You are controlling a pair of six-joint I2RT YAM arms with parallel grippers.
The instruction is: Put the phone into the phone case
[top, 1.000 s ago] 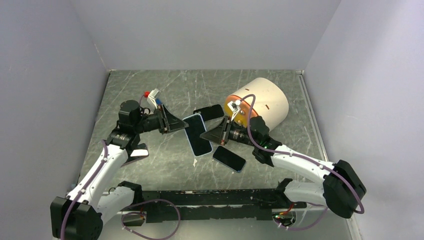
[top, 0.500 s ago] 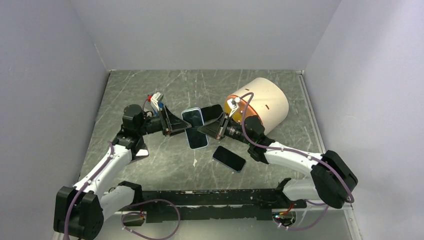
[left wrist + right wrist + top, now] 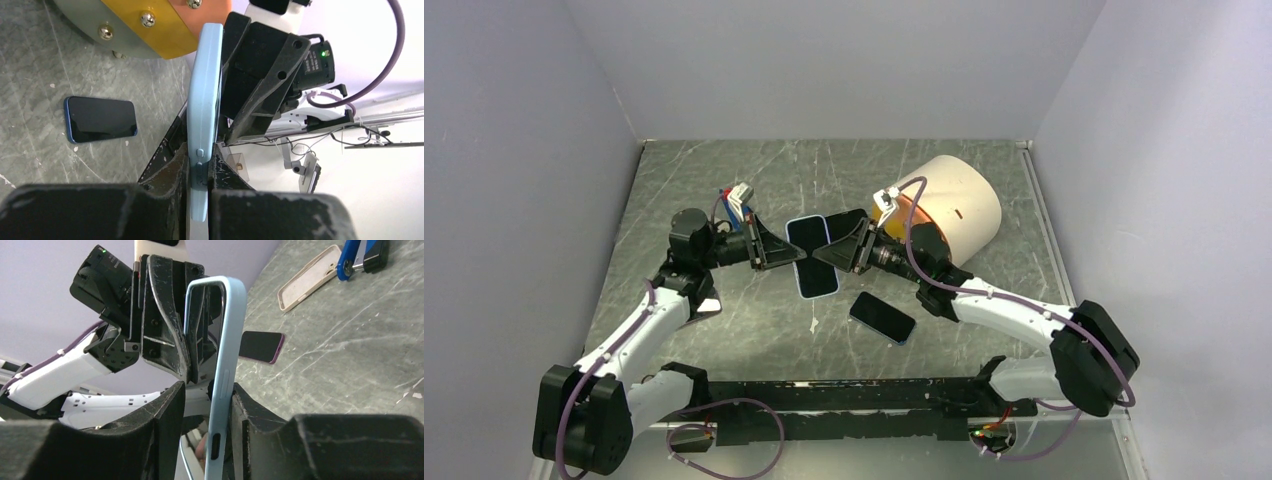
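Phone case [image 3: 204, 100], light blue, w/ side buttons: held up off table [image 3: 724, 170] at mid-field, just L of cylinder [image 3: 949, 205], btwn both grippers meeting nose to nose. Phone [image 3: 807, 235]: dark face inside blue rim in top view, thin dark edge along one side of case in L wrist view; fully seated or not, cannot tell. L gripper [image 3: 200, 156]: closed tight on near end of case, both pads pressed against its flat sides, case standing edge-on to wrist cam. R gripper [image 3: 206, 390]: jaws part way apart round opposite end of case; one finger [image 3: 242, 425] touching its blue side, visible gap on other side, no firm clamp seen. Cylinder: cream, lying on its side, orange end toward arms, just behind R wrist. Second phone [image 3: 882, 317]: dark, blue-edged, flat on table, on near side of grippers, apart from both. Third dark slab [image 3: 849, 220]: flat on table behind R gripper, partly hidden by it. Purple-edged phone [image 3: 260, 346]: flat on table in R wrist view, past held case. Beige case [image 3: 310, 277]: lying flat farther off, near blue clip-like item [image 3: 356, 255], kind unclear. Table: grey marbled top, pale walls on three sides.
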